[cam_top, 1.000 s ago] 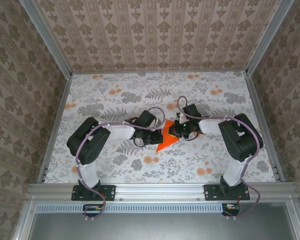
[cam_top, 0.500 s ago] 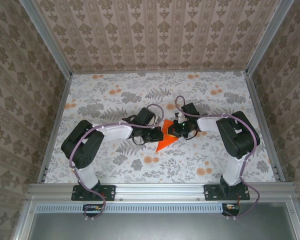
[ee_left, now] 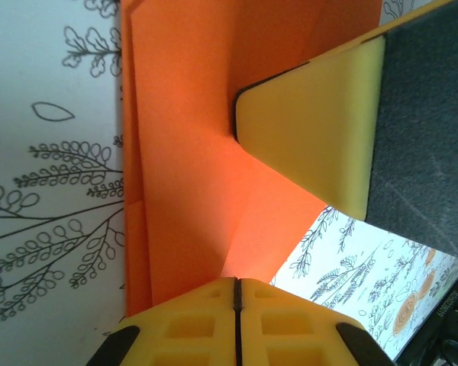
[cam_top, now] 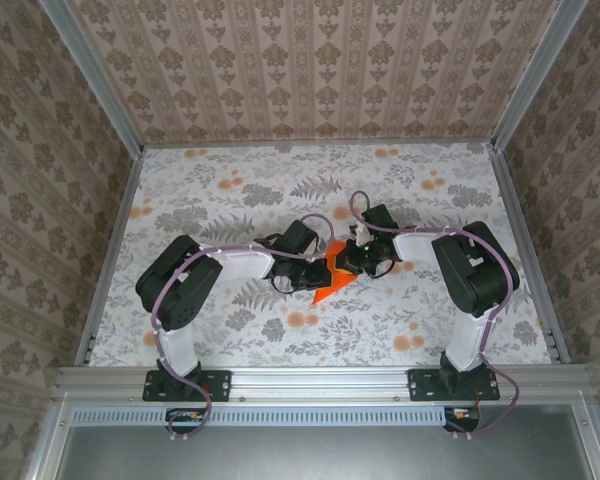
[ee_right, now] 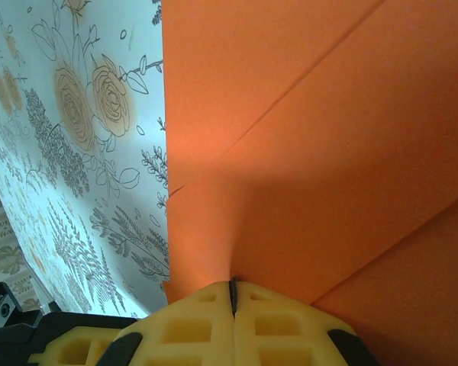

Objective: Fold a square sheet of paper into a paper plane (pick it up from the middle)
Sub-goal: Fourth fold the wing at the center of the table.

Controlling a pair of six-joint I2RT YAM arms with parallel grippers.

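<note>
- At left, closed left fingers [ee_left: 210, 309], tips down on the square sheet of paper [cam_top: 327, 283], nothing pinched between.
- Mid-counter [cam_top: 230, 190], between both arms: a creased orange wedge, long axis diagonal, point aimed near-left.
- At right, closed right fingers [ee_right: 263, 313], pressing the wedge's far-right part; about equally near.

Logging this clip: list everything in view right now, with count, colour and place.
tablecloth: one, white with grey leaves and pale orange flowers, covers the table.
square sheet of paper: one, vivid orange, folded with creases, mid-cloth.
walls: three, beige patterned, around the table.
frame rails: silver, near edge and corners.
left arm, right arm: two, black and white, bases at near edge.
left gripper: yellow fingers, shut, tips at the paper.
right gripper: yellow fingers, shut, tips at the paper.
</note>
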